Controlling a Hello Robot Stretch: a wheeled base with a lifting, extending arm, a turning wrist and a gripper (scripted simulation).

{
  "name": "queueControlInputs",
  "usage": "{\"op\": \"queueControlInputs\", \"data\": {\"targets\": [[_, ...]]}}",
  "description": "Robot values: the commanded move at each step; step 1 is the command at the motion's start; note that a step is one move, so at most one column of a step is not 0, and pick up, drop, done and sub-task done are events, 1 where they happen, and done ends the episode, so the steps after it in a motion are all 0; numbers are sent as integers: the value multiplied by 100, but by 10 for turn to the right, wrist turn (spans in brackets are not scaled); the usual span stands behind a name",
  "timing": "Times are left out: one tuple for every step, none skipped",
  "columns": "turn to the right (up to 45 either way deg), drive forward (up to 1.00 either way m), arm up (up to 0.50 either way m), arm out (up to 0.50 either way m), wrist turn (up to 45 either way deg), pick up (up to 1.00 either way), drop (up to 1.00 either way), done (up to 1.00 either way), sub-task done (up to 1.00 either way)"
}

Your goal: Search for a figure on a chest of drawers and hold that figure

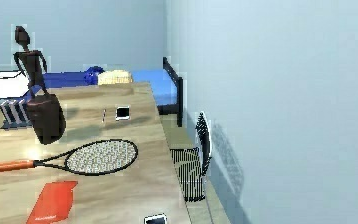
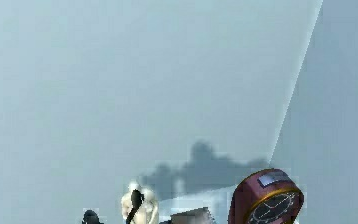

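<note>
A dark slender figure (image 1: 32, 88) stands upright on the wooden top of a chest of drawers (image 1: 137, 130), toward the forward view's left. At the bottom edge of the arm side view, the gripper (image 2: 113, 206) shows as dark thin fingers (image 2: 135, 200), just left of a small white piece (image 2: 192, 215). A cream rounded thing (image 2: 143, 208) sits right behind the fingers, so I cannot tell whether the gripper holds anything.
On the wooden top lie a tennis racket (image 1: 97, 155), a red flat thing (image 1: 55, 200) and a small dark square (image 1: 122, 113). A blue bed (image 1: 147, 88) stands beyond. A wire chair (image 1: 190, 172) stands by the pale blue wall. A round red-brown clock (image 2: 267, 200) stands at the arm side view's bottom right.
</note>
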Motion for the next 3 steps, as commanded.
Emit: {"op": "queueControlInputs", "data": {"targets": [[0, 0, 0, 0, 0, 100, 0, 0, 0], [0, 0, 8, 0, 0, 0, 0, 0, 0], [0, 0, 0, 0, 0, 0, 0, 100, 0]]}}
